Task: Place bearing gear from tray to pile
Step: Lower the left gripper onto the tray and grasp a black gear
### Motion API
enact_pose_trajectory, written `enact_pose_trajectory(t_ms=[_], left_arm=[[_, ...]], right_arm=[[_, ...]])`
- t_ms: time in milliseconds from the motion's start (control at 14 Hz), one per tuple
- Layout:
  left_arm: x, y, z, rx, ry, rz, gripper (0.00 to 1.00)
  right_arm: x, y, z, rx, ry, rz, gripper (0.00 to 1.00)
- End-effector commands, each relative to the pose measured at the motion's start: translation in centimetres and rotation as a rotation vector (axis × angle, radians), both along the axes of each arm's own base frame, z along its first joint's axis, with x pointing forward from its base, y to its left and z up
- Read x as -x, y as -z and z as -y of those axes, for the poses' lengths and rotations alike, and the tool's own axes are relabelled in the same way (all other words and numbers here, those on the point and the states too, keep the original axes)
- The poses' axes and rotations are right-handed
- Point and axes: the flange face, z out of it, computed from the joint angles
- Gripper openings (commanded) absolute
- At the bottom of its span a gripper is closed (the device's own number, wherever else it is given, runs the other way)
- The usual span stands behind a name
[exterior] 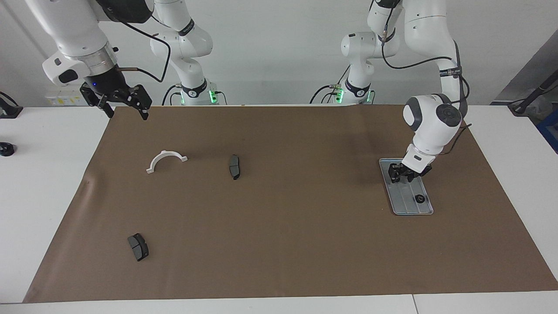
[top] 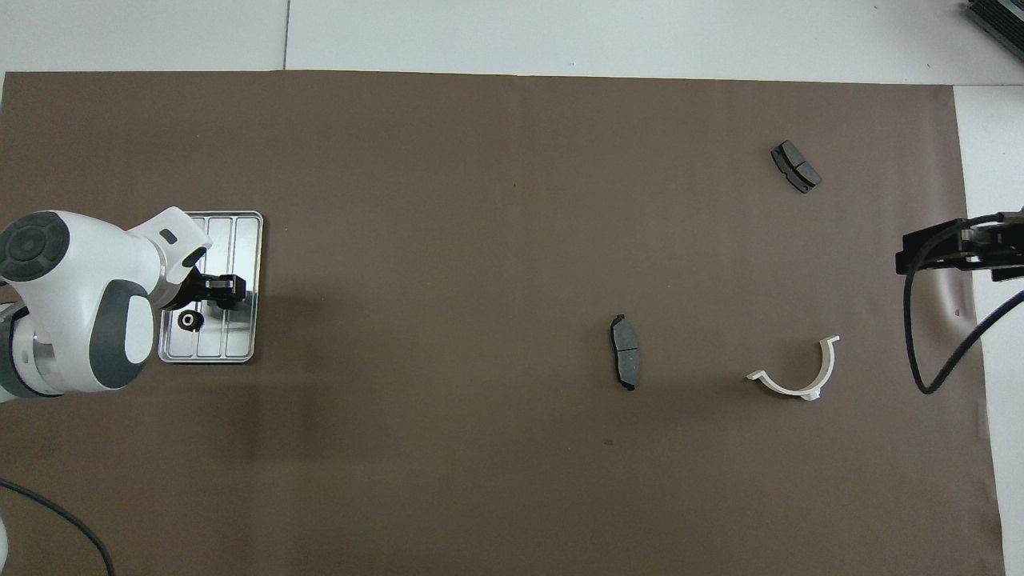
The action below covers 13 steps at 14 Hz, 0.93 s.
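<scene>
Dark grey brake pad [exterior: 138,247] lies farthest from the robots on the brown paper sheet [exterior: 279,244] covering the white table [exterior: 43,183]. Toward the left arm's end, a small black toothed bearing gear [exterior: 420,199] with a pale centre rests in the ridged silver-grey metal tray [exterior: 394,198]. Over that tray hangs the left gripper [exterior: 404,175]; its jaws are parted. A second brake pad [exterior: 234,166] and white half-ring bracket [exterior: 166,160] sit nearer the robots. The right gripper [exterior: 126,104] waits aloft, jaws spread, empty, against a white wall [exterior: 279,52].
</scene>
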Motion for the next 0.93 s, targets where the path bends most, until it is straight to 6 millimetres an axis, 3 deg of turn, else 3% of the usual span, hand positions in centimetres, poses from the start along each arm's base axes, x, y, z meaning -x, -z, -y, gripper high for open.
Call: enact_pose_trajectory(t_ms=[0, 285, 641, 784, 855], left_arm=[[0.67, 0.37, 0.55, -0.006, 0.020, -0.004, 0.65], [0.69, 0.46, 0.46, -0.006, 0.020, 0.004, 0.59], [0.34, 0.27, -0.30, -0.007, 0.007, 0.014, 0.24], [0.31, 0.29, -0.22, -0.006, 0.010, 0.024, 0.02], [0.26, 0.22, -0.13, -0.005, 0.011, 0.025, 0.00]], right_arm=[[0.70, -0.02, 0.03, -0.016, -0.008, 0.020, 1.00], [0.70, -0.03, -0.05, -0.016, -0.009, 0.020, 1.00], [0.70, -0.03, 0.03, -0.016, -0.008, 0.020, 1.00], [0.70, -0.03, 0.03, -0.016, -0.008, 0.020, 1.00], [0.70, -0.03, -0.05, -0.016, -0.009, 0.020, 1.00]])
